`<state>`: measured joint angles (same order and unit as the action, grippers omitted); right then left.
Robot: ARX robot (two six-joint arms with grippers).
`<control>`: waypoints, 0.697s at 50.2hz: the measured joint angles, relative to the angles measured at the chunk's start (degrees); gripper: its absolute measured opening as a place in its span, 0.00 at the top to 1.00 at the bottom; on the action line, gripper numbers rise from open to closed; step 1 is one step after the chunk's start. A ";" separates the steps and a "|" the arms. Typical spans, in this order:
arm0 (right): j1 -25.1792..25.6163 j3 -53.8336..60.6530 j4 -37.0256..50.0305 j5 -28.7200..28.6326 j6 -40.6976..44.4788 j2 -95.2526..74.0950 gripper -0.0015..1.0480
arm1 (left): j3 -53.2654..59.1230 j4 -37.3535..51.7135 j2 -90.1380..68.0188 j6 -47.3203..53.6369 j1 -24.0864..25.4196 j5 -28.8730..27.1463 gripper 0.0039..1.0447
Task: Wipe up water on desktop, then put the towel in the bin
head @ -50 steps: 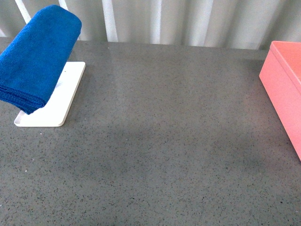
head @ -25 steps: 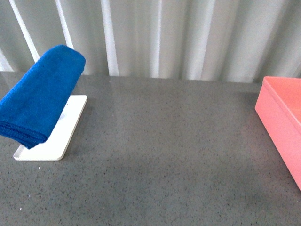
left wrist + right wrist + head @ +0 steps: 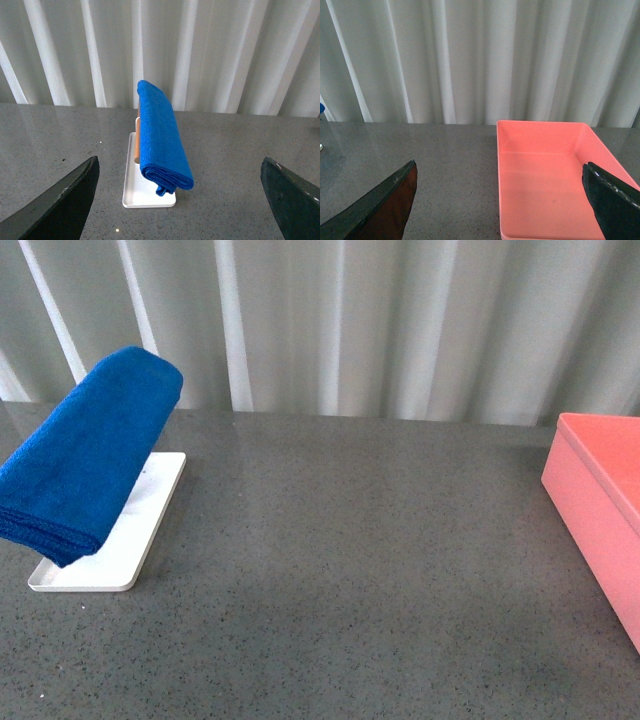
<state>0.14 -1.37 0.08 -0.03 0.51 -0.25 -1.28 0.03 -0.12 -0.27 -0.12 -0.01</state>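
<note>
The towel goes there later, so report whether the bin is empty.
Empty as far as visible: the right wrist view shows the bin bare inside; its near end is cropped.

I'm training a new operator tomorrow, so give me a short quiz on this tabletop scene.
1. True or false: the blue towel lies flat on the desktop.
2. What does the right wrist view show inside the pink bin? A) the towel B) nothing visible C) two wooden rods
3. Fill in: in the front view, the bin stands at the ___ edge of the picture.
Key: 1 false, since it is draped above the white tray, raised off the stone. 2 B. 3 right.
</note>
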 joint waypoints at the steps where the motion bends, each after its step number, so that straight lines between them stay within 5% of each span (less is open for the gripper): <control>1: 0.00 0.00 0.00 -0.02 0.00 0.00 0.07 | 0.00 0.00 0.00 0.00 0.00 0.00 0.06; 6: 0.00 0.00 0.00 -0.02 0.00 0.00 0.07 | -6.82 -12.94 -12.63 -9.01 1.14 1.22 0.06; 12: 0.00 0.00 0.00 -0.02 0.00 0.00 0.07 | -17.68 -4.61 -38.62 -13.31 3.85 6.08 0.06; 18: 0.00 0.00 0.00 -0.02 0.00 0.02 0.07 | -29.68 2.19 -56.19 -8.35 4.24 9.29 0.06; 35: 0.00 0.00 0.00 -0.02 0.00 0.02 0.07 | -60.41 -5.73 -90.66 6.54 2.60 7.39 0.06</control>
<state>0.14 -1.37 0.08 -0.05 0.51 -0.23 -61.69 -5.69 -90.78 6.26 2.48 7.38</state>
